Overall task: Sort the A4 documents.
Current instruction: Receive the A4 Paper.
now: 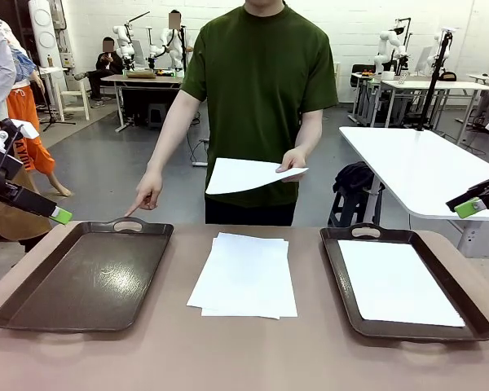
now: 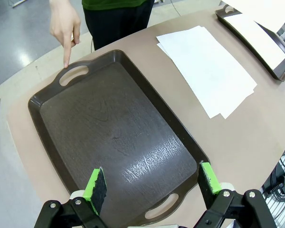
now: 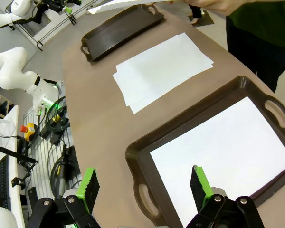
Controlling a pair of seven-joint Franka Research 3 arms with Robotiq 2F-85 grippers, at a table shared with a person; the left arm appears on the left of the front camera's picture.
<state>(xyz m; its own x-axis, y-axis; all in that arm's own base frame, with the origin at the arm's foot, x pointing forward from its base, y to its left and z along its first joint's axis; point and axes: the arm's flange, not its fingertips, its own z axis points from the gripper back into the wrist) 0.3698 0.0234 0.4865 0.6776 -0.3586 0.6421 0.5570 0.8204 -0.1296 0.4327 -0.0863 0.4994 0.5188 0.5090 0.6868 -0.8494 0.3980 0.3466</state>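
Squarely at the middle of the brown table [image 1: 244,350], a loose stack of A4 documents [image 1: 244,275] lies flat, its white sheets slightly fanned so that several edges show. One single sheet [image 1: 398,283] lies flat inside the right tray [image 1: 336,269], a dark brown tray with handle cut-outs, covering most of its floor. A third sheet [image 1: 248,175] is held level above the far edge of the table in the person's holding hand [image 1: 293,159]. The person, in a dark green T-shirt, stands at the far side and lowers a pointing hand [image 1: 147,194], index finger extended, to the far handle of the left tray [image 1: 90,277], whose glossy dark floor is bare. The stack sits between the two trays, touching neither.

The left gripper [image 2: 152,183] hangs above the near end of the left tray with its green-padded fingers spread wide and nothing between them. The right gripper [image 3: 144,183] hangs over the near corner of the right tray, its fingers likewise spread wide and empty. In the front view each gripper sits at its own picture edge, well apart from the paper.
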